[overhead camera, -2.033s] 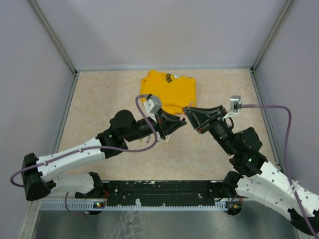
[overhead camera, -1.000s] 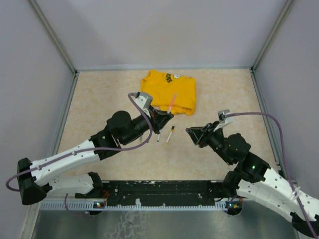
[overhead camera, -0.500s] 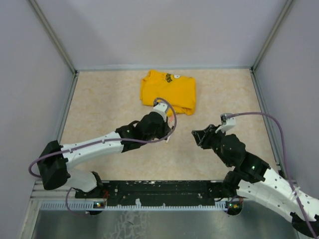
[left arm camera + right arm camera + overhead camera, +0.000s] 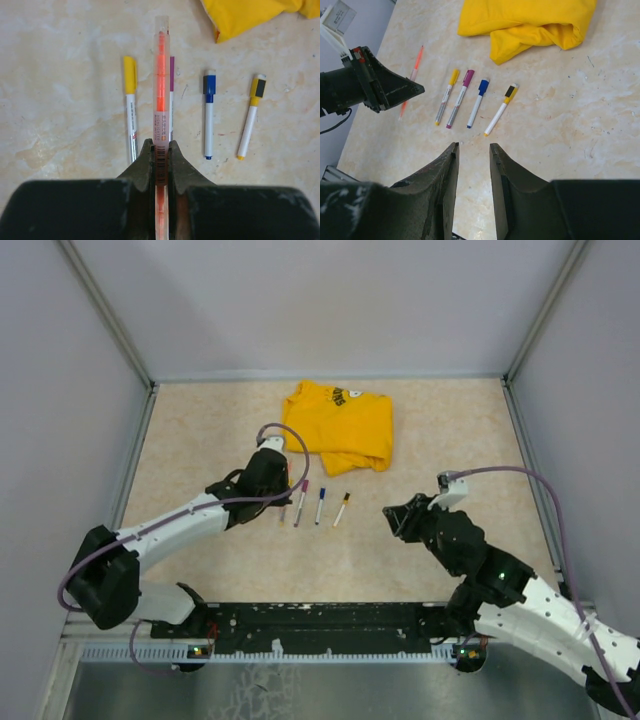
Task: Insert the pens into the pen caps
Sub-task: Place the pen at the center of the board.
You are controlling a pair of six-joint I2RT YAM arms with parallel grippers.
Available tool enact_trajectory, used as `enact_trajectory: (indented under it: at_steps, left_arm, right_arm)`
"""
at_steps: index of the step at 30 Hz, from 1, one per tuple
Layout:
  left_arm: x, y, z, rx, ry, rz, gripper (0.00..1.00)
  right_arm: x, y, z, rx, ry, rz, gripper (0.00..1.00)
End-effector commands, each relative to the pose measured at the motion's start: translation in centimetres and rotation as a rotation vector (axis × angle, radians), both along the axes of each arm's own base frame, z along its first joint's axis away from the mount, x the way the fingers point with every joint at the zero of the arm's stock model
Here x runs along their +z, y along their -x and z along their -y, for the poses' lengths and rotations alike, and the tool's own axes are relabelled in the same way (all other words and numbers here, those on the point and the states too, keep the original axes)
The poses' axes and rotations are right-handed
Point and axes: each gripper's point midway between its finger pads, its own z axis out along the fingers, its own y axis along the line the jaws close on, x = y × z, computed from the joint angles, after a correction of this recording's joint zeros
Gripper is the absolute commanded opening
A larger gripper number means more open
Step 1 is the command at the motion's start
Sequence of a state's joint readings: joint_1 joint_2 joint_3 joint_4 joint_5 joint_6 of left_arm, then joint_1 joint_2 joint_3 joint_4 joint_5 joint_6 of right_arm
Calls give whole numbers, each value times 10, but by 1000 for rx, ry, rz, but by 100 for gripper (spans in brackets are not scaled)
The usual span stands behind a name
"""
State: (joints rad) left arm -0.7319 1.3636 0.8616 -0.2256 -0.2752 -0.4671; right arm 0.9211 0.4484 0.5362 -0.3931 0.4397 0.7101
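One worktop (image 4: 200,430) carries all; shirt (image 4: 340,420) at far side, off-task. Right pincer (image 4: 472,150) agape, empty, parked near row. Left pincer (image 4: 160,147) clamps orange pen (image 4: 161,75) by middle, over row's left end, likely for lay-down. Four pens (image 4: 476,102) parallel, caps (image 4: 209,82) fitted.

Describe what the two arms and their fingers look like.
The left arm and right arm look alike: white shells, black joints and bases. A purple cable loops along each to its wrist. The fingers are matte black, tapering wedges.
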Motion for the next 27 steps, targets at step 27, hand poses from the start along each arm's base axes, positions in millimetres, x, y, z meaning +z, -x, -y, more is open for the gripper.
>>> enact_trajectory:
  at_steps: [27]
  left_arm:
    - [-81, -22, -66, 99, -226, -197, 5]
  right_arm:
    - [-2, -1, -18, 52, -17, -10, 31]
